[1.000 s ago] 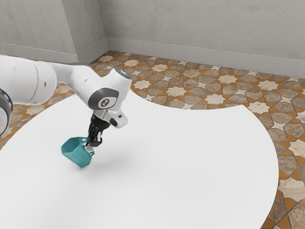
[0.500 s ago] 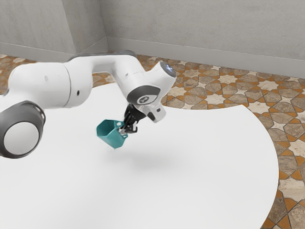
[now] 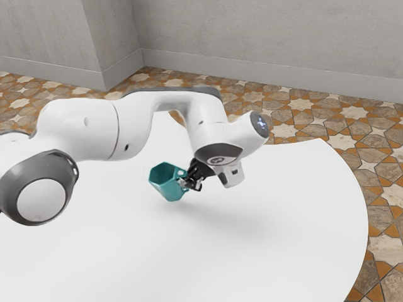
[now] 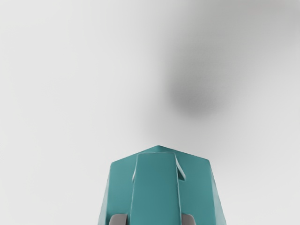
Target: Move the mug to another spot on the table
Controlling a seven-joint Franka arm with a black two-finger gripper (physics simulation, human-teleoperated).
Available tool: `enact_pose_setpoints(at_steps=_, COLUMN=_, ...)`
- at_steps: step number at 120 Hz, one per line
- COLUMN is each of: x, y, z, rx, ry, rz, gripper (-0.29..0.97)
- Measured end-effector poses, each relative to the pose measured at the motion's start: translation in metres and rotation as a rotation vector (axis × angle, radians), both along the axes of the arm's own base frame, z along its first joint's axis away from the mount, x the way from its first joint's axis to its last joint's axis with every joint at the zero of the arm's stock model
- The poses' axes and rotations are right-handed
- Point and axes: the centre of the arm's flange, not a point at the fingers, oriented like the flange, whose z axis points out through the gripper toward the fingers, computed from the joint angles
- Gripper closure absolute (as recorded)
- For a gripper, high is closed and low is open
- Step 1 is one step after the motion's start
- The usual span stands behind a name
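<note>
White table (image 3: 283, 239) under us, our arm (image 3: 94, 135) reaching across it toward the exterior view's right. Teal mug (image 3: 167, 181) hangs tilted in the air above the tabletop, its shadow (image 4: 194, 96) on the surface below. Our gripper (image 3: 192, 182) is clamped on the mug from two sides.

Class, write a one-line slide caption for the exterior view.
The gripper holds a tilted teal mug above the white table.

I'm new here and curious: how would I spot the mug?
Find the round white table, then follow the big white arm down to its black gripper. The mug hangs there, tilted, above the table. It is teal with flat facets, the sole colour against all that white.
</note>
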Motion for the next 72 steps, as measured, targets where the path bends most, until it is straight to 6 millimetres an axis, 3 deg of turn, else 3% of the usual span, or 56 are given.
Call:
enact_pose_setpoints(at_steps=39, x=-0.003, y=-0.025, z=-0.020, rx=0.023, ry=0.022, rz=-0.068, gripper=0.66)
enact_pose_setpoints(at_steps=72, x=-0.003, y=-0.037, z=-0.021, rx=0.028, ry=0.051, rz=-0.165, gripper=0.66)
